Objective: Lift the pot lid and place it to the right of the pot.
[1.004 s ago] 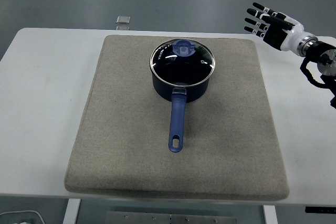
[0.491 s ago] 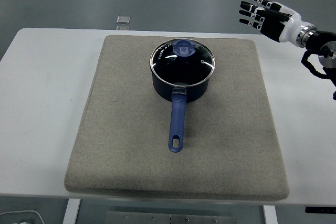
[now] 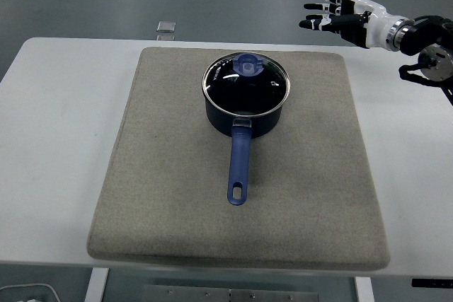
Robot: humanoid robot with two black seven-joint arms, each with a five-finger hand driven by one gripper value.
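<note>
A dark blue pot (image 3: 244, 114) stands at the back middle of a grey mat (image 3: 170, 196). Its long blue handle (image 3: 238, 167) points toward the near edge. A glass lid (image 3: 245, 84) with a steel rim and a blue knob (image 3: 248, 65) sits closed on the pot. My right hand (image 3: 333, 13) is raised at the upper right, above and to the right of the pot, fingers spread and pointing left, holding nothing. It is well apart from the lid. The left arm is out of view.
The mat lies on a white table (image 3: 49, 139). Bare mat lies to the right of the pot (image 3: 325, 125). A small pale square object (image 3: 166, 28) lies on the floor beyond the table's far edge.
My right hand has moved up and to the left, toward the pot, with its fingers turned to point left. The pot and lid have not moved.
</note>
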